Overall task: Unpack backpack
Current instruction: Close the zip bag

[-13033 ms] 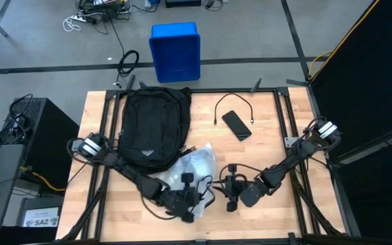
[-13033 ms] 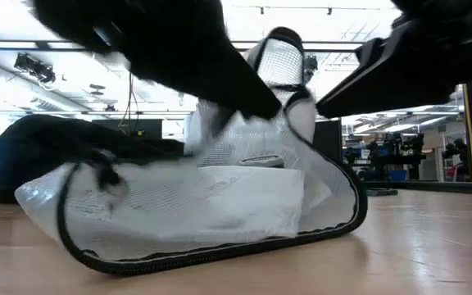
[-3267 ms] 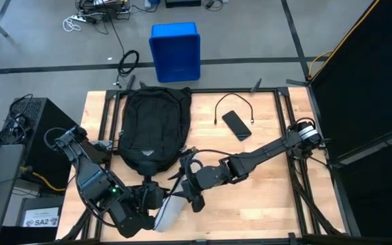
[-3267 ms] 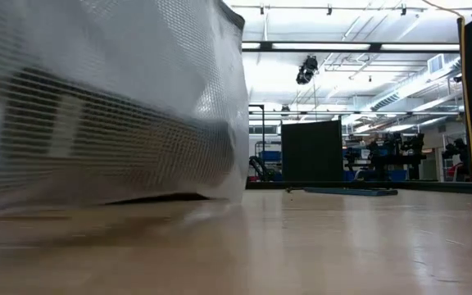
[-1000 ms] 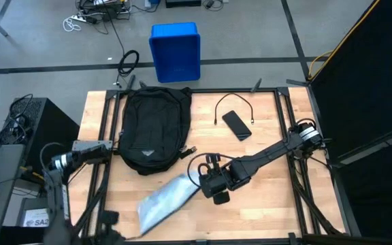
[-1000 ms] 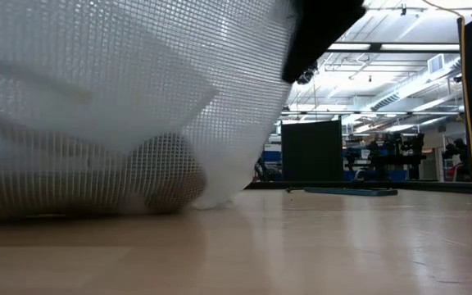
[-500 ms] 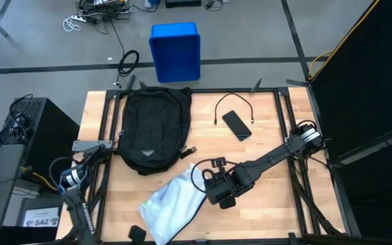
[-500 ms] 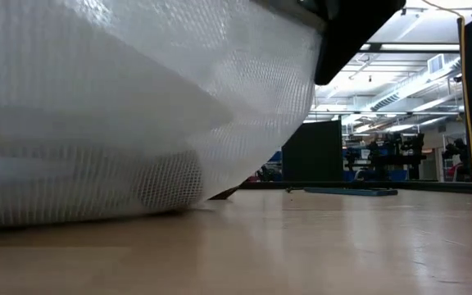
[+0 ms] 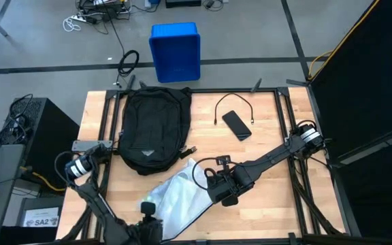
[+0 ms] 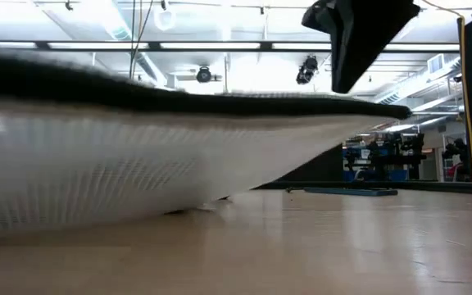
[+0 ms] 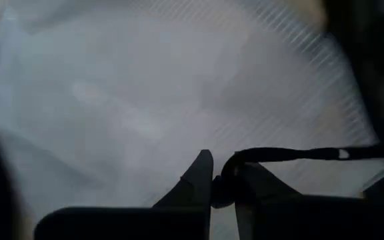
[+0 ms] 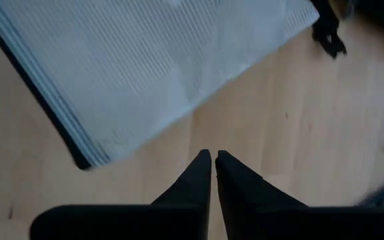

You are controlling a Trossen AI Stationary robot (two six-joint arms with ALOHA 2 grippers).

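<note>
Nearest the front edge of the wooden tabletop (image 9: 264, 204) lies a flat translucent white mesh pouch with a black zip border (image 9: 175, 197), which serves as the landmark. The left claw (image 11: 213, 183) sits at the pouch's front end, its fingers clenched on what looks like the pouch's thin black zip cord, which runs off from between the tips in the left wrist view. The right claw (image 12: 213, 160) hovers just beside the pouch's right side, over bare wood, fingers pressed together and grasping nothing. Behind the pouch, close to its rear corner, lies the large black fabric backpack with a rounded top (image 9: 152, 127), flat on the tabletop with its rounded end pointing toward the pouch; whether its zip is open cannot be told from above. Farther back and to the right of the pouch, well apart from it, rest a black rectangular smartphone (image 9: 236, 124) and a thin black cable (image 9: 231, 105), side by side. As a judgement, three items lie outside the bag, so the unpacking seems well advanced; what is left is to let go of the pouch and check whether anything remains inside the backpack, which these views do not reveal.
</note>
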